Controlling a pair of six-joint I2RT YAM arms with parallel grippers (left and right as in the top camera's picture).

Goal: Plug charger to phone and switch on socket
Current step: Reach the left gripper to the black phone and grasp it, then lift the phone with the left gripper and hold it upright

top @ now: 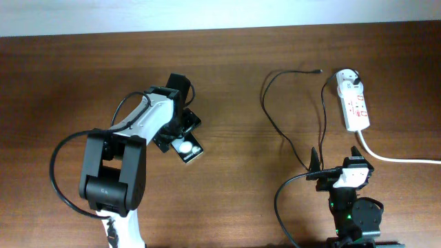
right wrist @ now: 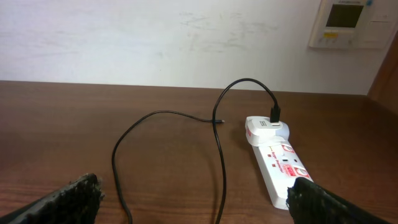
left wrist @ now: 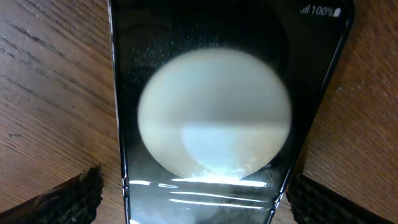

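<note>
The phone (top: 187,147) lies flat on the table left of centre, black with a white round blob on its screen; it fills the left wrist view (left wrist: 211,37). My left gripper (top: 180,134) is open right over it, one finger on each side of the phone (left wrist: 196,186). The socket (top: 355,105), a white power strip with red marks, lies at the far right (right wrist: 281,169). The charger's white adapter (right wrist: 264,128) sits in its far end. The thin black cable (top: 275,124) loops over the table to its loose plug tip (top: 318,70) (right wrist: 217,121). My right gripper (top: 335,157) (right wrist: 196,190) is open and empty, near the strip's near end.
The strip's thick white cord (top: 400,159) runs off to the right edge. Thicker black robot cables (top: 58,179) hang by the left arm's base and by the right arm's base (top: 279,207). A wall rises behind the table's far edge (right wrist: 155,37).
</note>
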